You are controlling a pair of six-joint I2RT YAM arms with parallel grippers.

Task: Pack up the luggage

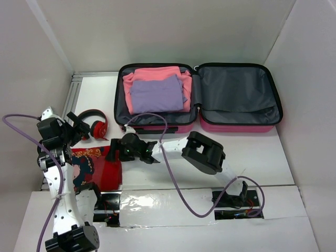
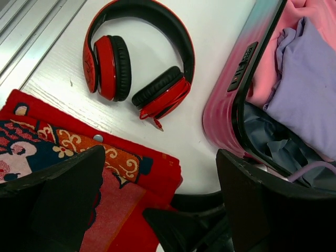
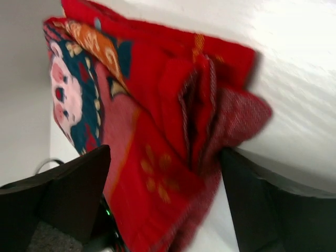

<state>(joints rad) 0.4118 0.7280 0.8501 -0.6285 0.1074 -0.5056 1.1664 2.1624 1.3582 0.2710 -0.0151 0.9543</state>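
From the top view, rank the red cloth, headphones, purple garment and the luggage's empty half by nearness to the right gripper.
1. Red cloth, right beside the right gripper, near left.
2. Headphones, behind it, left.
3. Purple garment, packed in the luggage's left half.
4. Empty half, far right.

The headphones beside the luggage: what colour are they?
The headphones are red with black ear pads, clearest in the left wrist view.

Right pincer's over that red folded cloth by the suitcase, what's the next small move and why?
Probably close the right pincer on the red folded cloth. Its fingers stand open on either side of the cloth's bunched edge, and the cloth lies outside the open luggage, one half of which shows only grey lining.
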